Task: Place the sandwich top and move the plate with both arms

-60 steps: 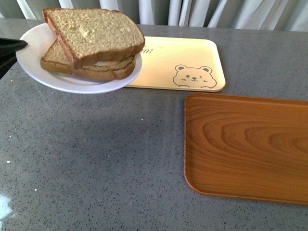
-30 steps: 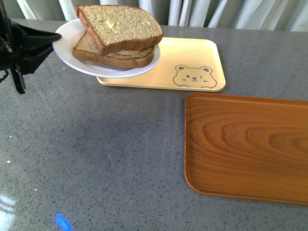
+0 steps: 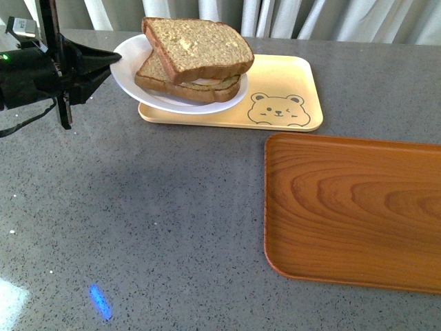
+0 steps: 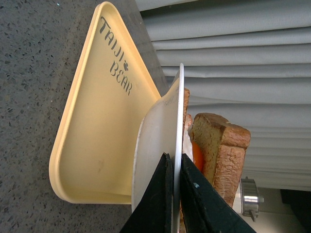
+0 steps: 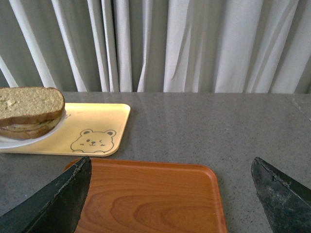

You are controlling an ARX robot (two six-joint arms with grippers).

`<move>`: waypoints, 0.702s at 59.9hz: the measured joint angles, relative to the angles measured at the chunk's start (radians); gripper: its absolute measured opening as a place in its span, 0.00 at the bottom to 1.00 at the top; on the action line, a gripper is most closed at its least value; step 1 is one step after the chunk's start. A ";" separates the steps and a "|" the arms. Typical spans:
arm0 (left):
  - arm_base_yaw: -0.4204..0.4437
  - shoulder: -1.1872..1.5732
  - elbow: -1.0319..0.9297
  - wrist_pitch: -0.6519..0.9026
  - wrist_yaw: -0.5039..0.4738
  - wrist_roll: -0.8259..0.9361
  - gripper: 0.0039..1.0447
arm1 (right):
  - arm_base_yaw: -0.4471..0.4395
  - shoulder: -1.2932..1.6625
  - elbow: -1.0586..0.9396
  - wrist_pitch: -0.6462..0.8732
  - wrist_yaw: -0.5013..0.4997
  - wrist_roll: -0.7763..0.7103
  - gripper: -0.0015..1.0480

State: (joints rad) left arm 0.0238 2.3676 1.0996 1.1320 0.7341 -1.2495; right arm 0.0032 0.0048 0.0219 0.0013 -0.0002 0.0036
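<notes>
Front: pinching the plate's [image 3: 129, 61] rim in the left gripper [image 3: 112, 58], over the bear tray's [image 3: 275, 79] left end, sandwich top [image 3: 196, 43] uppermost. Left wrist: clamped across that rim above the bear tray. Right wrist: holding the right gripper [image 5: 171, 162] wide, empty, near the wooden tray.

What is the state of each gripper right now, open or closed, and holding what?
Left gripper: closed on the rim of the plate.
Right gripper: open, holding nothing.
</notes>
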 joint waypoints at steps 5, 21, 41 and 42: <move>-0.008 0.037 0.040 -0.010 0.003 -0.003 0.02 | 0.000 0.000 0.000 0.000 0.000 0.000 0.91; -0.019 0.102 0.143 -0.041 0.006 -0.010 0.02 | 0.000 0.000 0.000 0.000 0.000 0.000 0.91; -0.028 0.154 0.243 -0.114 0.033 -0.002 0.02 | 0.000 0.000 0.000 0.000 0.000 0.000 0.91; -0.029 0.154 0.243 -0.117 0.034 0.000 0.02 | 0.000 0.000 0.000 0.000 0.000 0.000 0.91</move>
State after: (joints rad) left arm -0.0048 2.5217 1.3430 1.0145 0.7685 -1.2499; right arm 0.0032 0.0048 0.0219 0.0013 -0.0002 0.0036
